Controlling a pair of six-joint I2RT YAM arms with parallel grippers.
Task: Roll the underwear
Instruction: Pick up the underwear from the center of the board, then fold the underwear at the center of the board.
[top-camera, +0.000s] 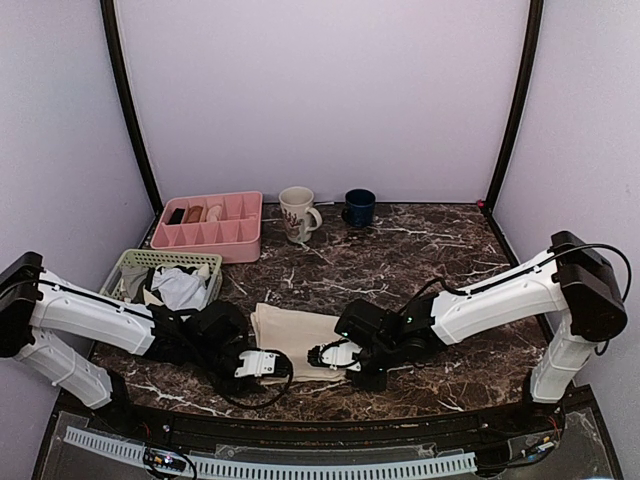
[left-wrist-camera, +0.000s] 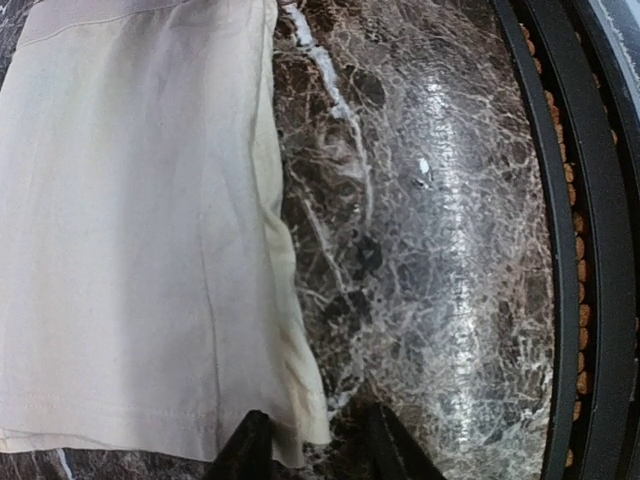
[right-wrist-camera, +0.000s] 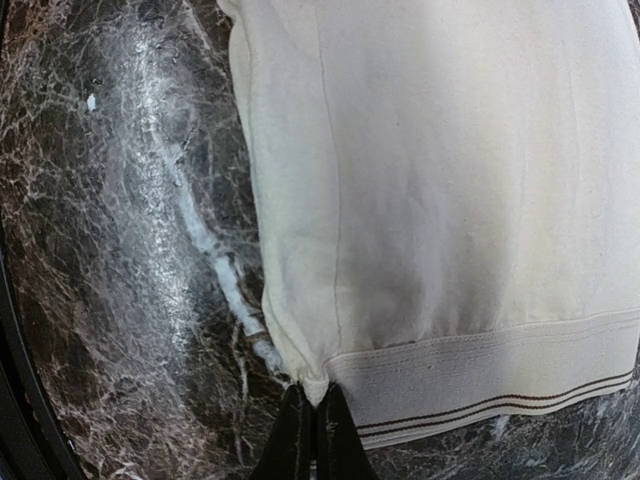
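I see the underwear (top-camera: 295, 328) flat on the table (top-camera: 430, 250), my right gripper (right-wrist-camera: 312, 395) pinched tight on its waistband corner, my left gripper (left-wrist-camera: 315, 420) gaping astride the hem corner, so I judge closing it comes next, then rolling.

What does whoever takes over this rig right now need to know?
The underwear lies flat on the table.
The left gripper is open, astride one near corner.
The right gripper is shut on the other near corner, at the waistband.
Done: both grippers are at the near edge.
Left: close the left gripper, then roll; no roll started yet.
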